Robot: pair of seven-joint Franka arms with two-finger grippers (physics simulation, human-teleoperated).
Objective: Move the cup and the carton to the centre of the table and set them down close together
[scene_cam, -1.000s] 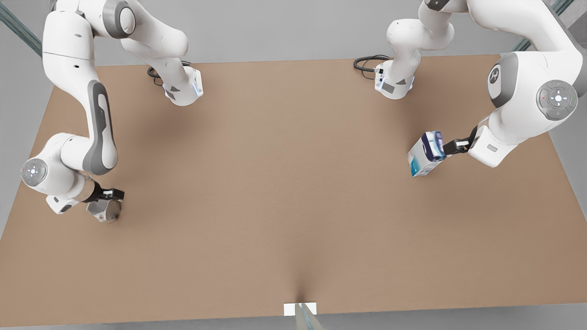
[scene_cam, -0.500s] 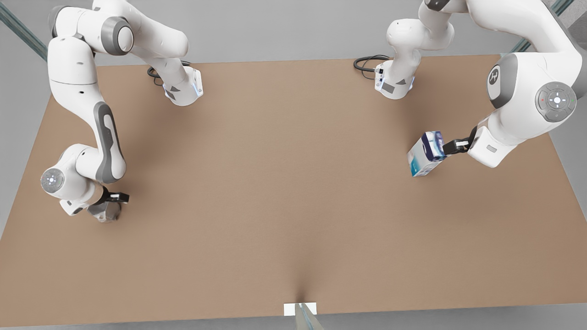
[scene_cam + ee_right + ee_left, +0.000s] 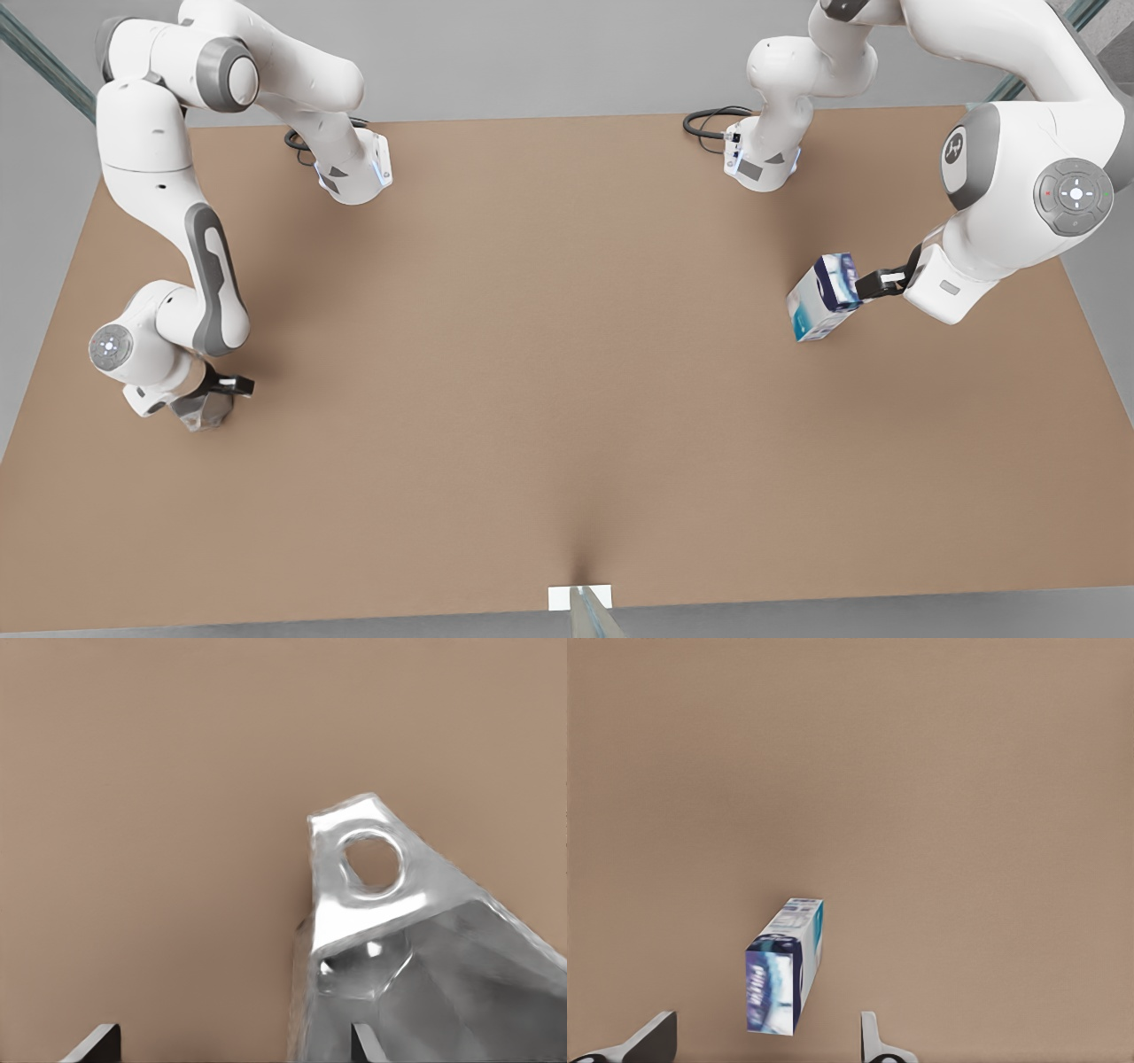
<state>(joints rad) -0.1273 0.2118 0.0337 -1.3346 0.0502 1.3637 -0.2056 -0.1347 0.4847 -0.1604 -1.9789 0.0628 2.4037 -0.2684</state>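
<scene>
Front view puts me at the grasping step: neither thing is lifted or near the centre of the plain light-brown table point(image 3: 567, 372). My left gripper point(image 3: 873, 283), at that view's right, has its fingers spread either side of the small white-and-blue rectangular carton point(image 3: 822, 297). My right gripper point(image 3: 221, 387), at its left, straddles the shiny faceted silver cup point(image 3: 205, 409), fingers apart. Next I must close, lift, and carry both inward.

The right hand point(image 3: 217, 396) has sunk — closing over the cup point(image 3: 205, 410).
</scene>
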